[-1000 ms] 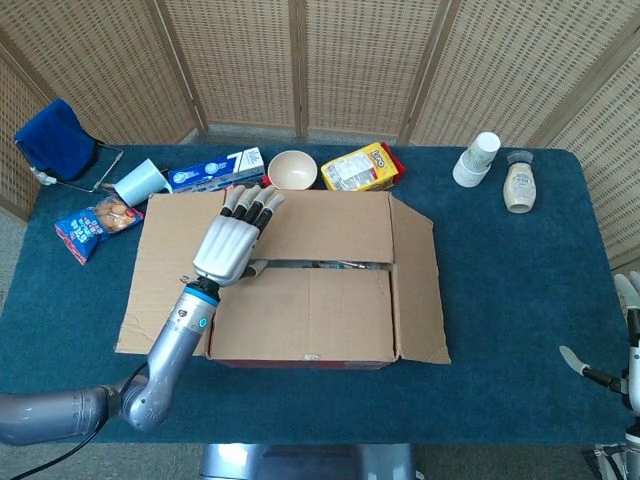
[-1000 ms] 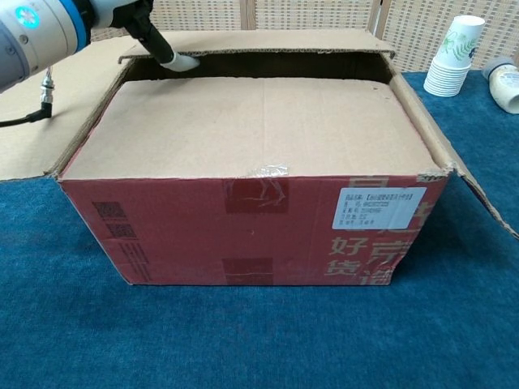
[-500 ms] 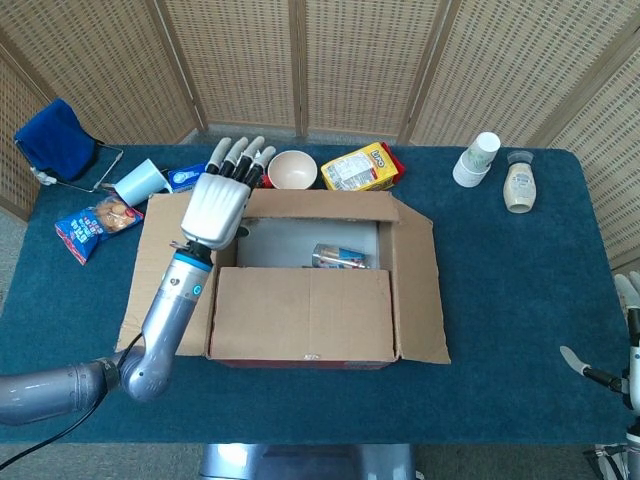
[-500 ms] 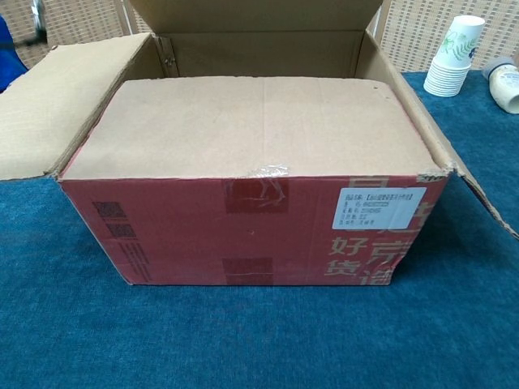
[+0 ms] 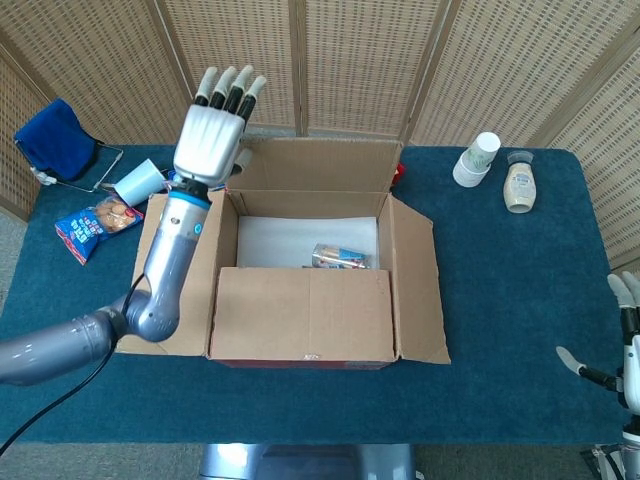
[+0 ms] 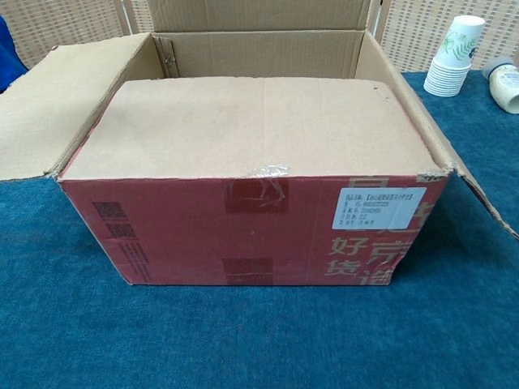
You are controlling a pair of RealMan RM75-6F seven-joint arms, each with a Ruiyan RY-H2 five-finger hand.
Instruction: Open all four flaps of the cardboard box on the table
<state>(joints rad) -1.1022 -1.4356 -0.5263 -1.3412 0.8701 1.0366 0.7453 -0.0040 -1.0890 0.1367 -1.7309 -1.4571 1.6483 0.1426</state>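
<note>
1. Head view: the cardboard box (image 5: 310,270) sits mid-table with three flaps open; only the near flap (image 5: 308,312) lies flat over the opening, well below your left hand's fingertips.

2. Your left hand (image 5: 212,125) is raised above the box's far left corner, palm turned away, fingers straight, close together and holding nothing. The far flap (image 5: 318,165) stands upright just to the right of those fingers, apart from them as far as the frame shows.

3. Judged from here, the far flap is the step in hand. Fold it back outward, away from the robot, moving gently so the box does not slide.

4. Your right hand (image 5: 622,345) rests at the frame's lower right, only partly visible, fingers apart and empty, well away from the box.

5. Chest view: the near flap (image 6: 261,126) fills the foreground; neither hand shows.
</note>
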